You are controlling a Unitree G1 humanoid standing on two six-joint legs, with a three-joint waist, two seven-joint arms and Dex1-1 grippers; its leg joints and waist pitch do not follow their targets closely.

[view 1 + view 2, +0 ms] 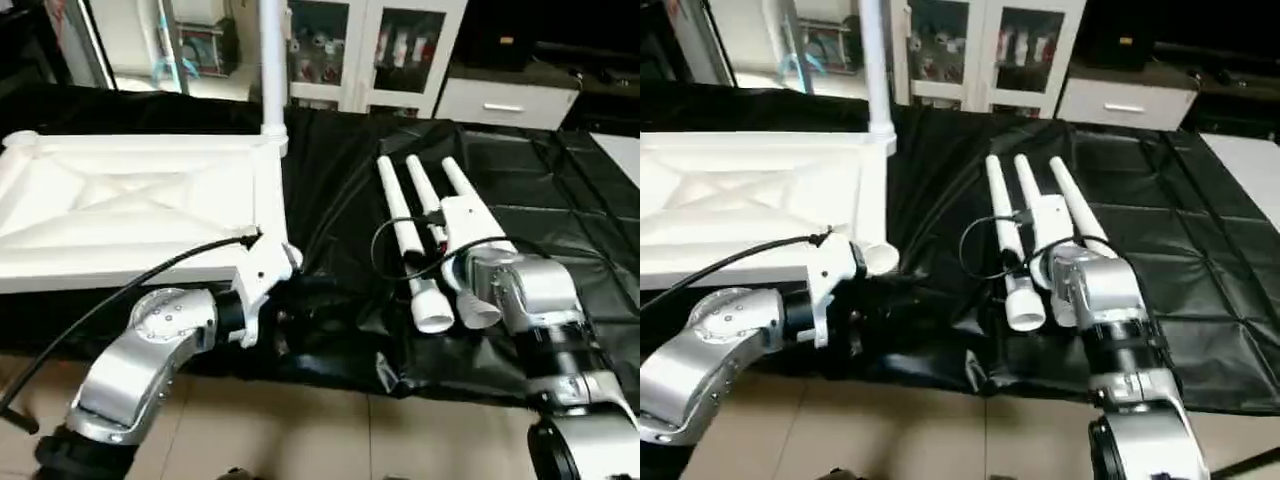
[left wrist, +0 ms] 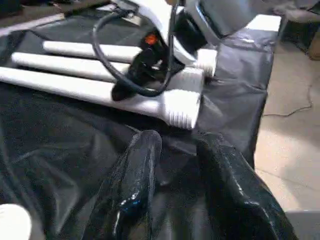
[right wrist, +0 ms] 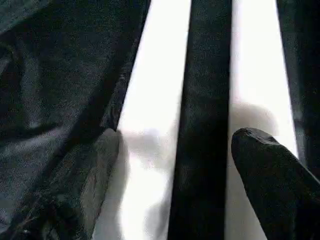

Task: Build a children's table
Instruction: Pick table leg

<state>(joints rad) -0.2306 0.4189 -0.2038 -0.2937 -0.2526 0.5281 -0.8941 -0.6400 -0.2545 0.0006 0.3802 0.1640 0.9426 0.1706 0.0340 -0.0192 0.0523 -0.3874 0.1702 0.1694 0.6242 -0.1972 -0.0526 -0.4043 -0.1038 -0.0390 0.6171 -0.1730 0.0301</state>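
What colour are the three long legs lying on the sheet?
White. The three legs show best in the left eye view.

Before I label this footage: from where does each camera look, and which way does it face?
Left eye: head, looking down over silver forearms at the table top, its one upright leg and the three loose legs.
Right eye: same scene, slightly shifted.
Left wrist: along the open left gripper toward the loose legs and right arm.
Right wrist: along the open right gripper, above two legs.
All share the loose legs.
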